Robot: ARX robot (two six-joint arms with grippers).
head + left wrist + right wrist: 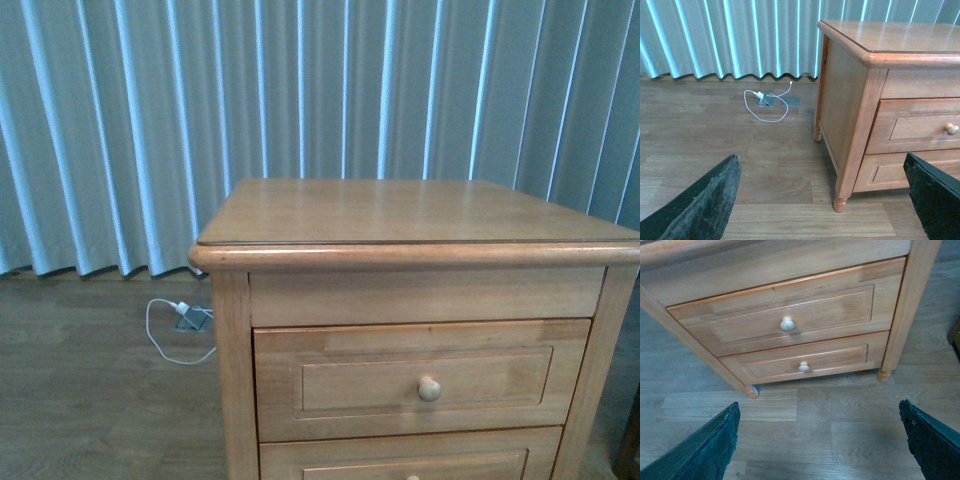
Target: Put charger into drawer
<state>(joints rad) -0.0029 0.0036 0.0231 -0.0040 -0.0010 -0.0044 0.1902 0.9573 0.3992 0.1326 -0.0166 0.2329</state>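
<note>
Left gripper (820, 165): jaws released and wide apart, nothing between them, hanging over bare wood floor (765, 175) off the near corner of the nightstand (400, 215). Right gripper (818, 407): likewise spread and empty, low before the cabinet front.

The drawer (480, 380), upper and taller of the two, is fully closed, with its round knob (429, 388) untouched. The bottom drawer (400, 458) below it is also closed.

The charger is seen lying on the floor. No step of the task appears done.

Beyond the nightstand, near the curtain (150, 120), the charger, a white plug with white cable (182, 308), lies on the floor beside a floor socket plate (192, 320).

Risks, as judged:
- The two knobs sit close, one above the other, so a low approach could open the wrong drawer.
- The knob is small and round, and an off-centre grip may slip.
</note>
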